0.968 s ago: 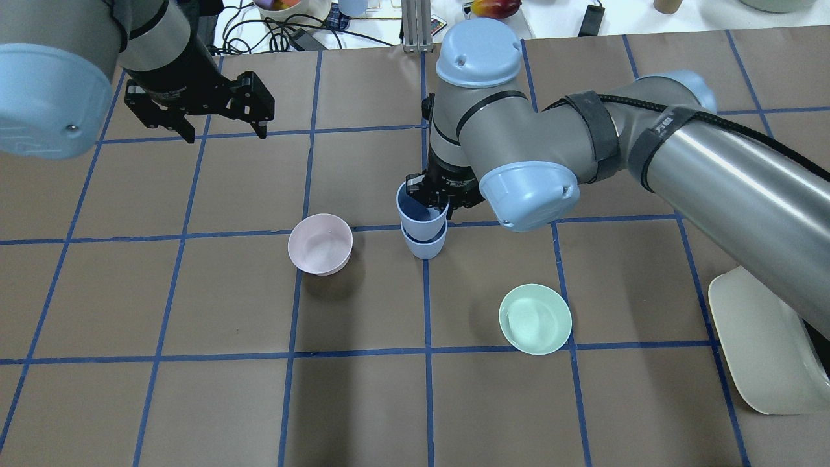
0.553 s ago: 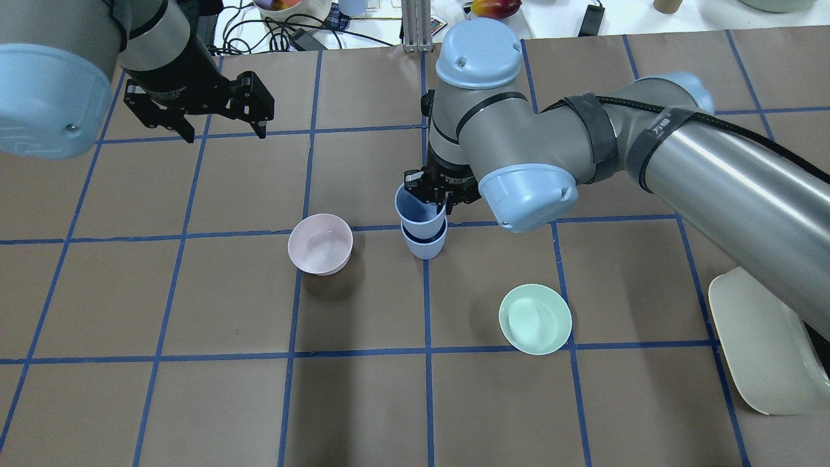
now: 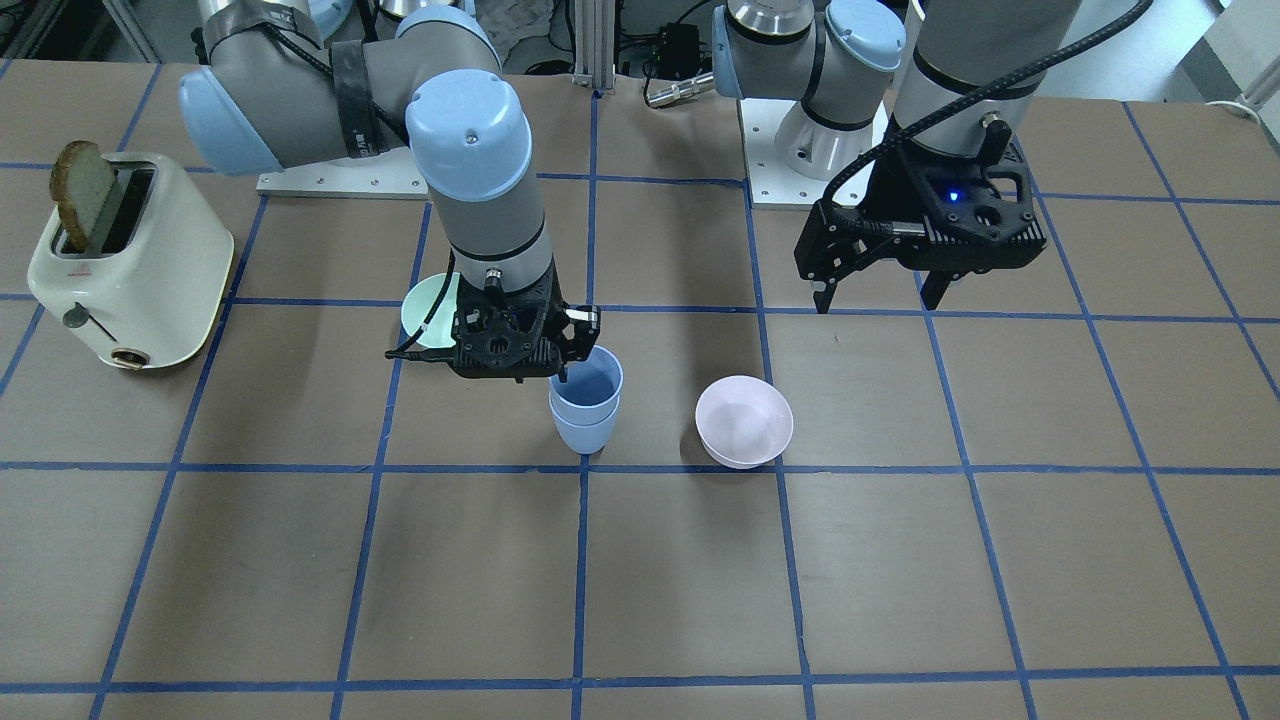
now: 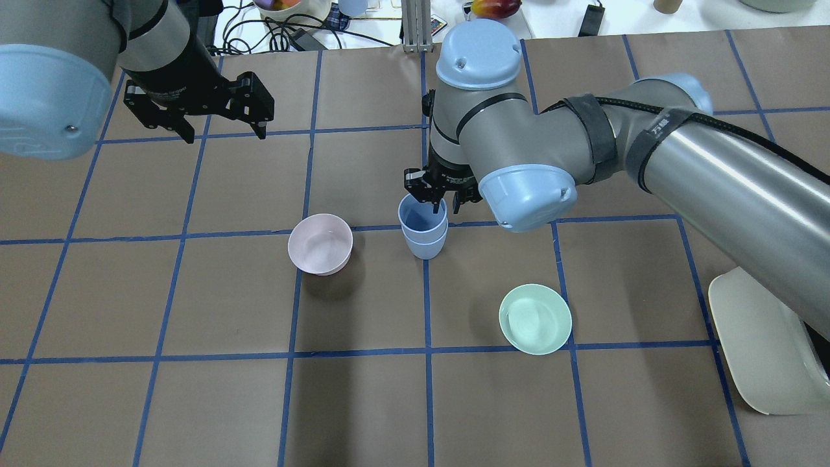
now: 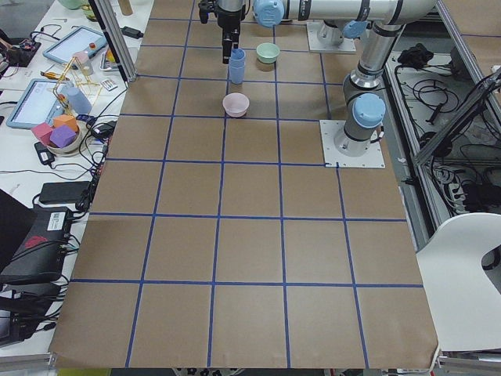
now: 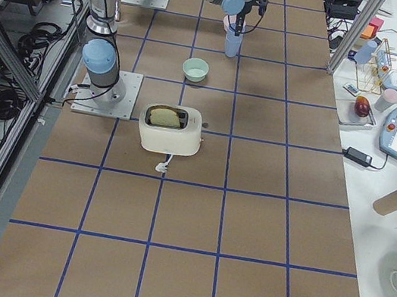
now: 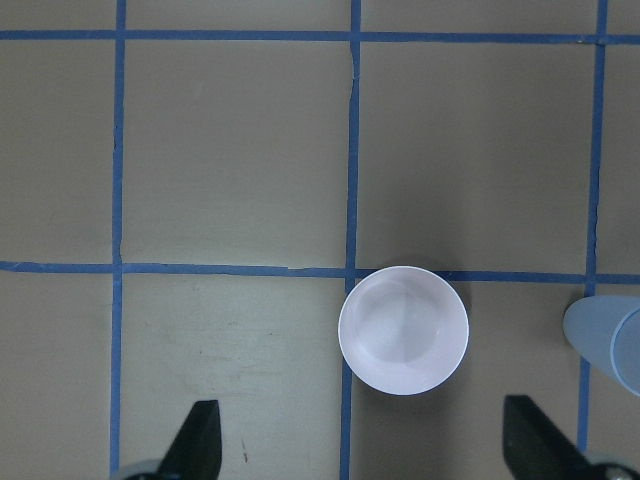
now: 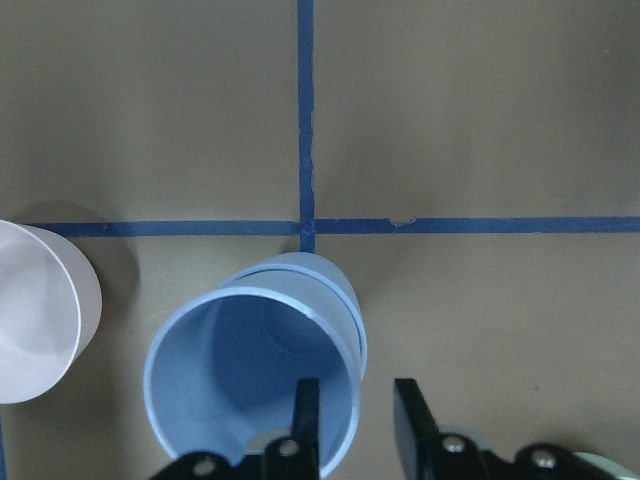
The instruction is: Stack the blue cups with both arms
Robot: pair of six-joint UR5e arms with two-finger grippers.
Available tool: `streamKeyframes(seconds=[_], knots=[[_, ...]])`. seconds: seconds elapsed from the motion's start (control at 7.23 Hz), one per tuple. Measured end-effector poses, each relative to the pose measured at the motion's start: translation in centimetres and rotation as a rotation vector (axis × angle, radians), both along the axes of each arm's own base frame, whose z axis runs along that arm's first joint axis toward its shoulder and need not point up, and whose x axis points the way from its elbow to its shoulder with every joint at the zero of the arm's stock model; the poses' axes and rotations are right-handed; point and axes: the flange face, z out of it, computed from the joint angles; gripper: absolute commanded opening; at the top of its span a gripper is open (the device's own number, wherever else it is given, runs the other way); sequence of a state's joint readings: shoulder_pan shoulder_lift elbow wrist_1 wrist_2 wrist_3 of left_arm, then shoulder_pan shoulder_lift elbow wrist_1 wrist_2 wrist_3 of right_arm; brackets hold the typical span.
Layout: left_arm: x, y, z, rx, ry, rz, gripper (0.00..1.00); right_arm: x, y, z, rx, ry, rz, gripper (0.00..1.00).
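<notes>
The two blue cups stand nested at the table's middle, the upper cup (image 4: 421, 216) seated in the lower cup (image 4: 425, 248); they also show in the front view (image 3: 585, 400). My right gripper (image 4: 436, 200) hovers just over the far rim. In the right wrist view the right gripper (image 8: 355, 410) is open, one finger inside the upper cup (image 8: 230, 380) and one outside, clear of the wall. My left gripper (image 4: 224, 126) is open and empty, raised at the far left, with its fingers (image 7: 200, 440) spread wide above bare table.
A pale pink bowl (image 4: 320, 244) sits left of the stack. A mint-green bowl (image 4: 535, 318) sits nearer, to the right. A cream toaster (image 3: 130, 265) with a bread slice stands at the robot's right edge. Blue tape lines grid the brown table.
The upper cup has dropped lower into the bottom cup, so the stack is shorter. The right gripper has let it go. The left arm has not moved.
</notes>
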State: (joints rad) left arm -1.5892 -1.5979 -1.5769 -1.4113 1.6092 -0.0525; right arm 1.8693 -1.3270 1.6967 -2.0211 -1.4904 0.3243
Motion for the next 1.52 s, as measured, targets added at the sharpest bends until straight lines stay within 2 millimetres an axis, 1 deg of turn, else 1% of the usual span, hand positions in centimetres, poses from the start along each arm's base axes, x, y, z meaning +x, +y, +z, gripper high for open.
streamKeyframes(seconds=[0.14,0.41,0.83,0.97,1.24,1.52], knots=[[0.0,0.1,0.1,-0.001,0.0,0.0,1.0,-1.3,-0.4,1.1,-0.006,-0.007,-0.019,1.0],[0.0,0.2,0.1,-0.001,0.0,-0.001,1.0,-3.9,0.8,4.2,0.018,0.006,-0.008,1.0],[-0.1,0.3,-0.1,0.003,0.001,0.0,1.0,-10.2,1.5,7.7,0.045,0.031,0.068,1.0],[-0.1,0.3,-0.1,0.003,0.0,0.0,1.0,-11.5,1.9,8.6,0.044,0.037,0.078,1.0],[-0.1,0.3,0.0,0.002,0.001,0.0,1.0,-13.0,2.2,9.5,0.036,0.081,0.068,1.0],[-0.1,0.3,-0.1,0.003,0.001,0.0,1.0,-14.2,2.0,10.4,0.028,0.131,0.068,1.0]])
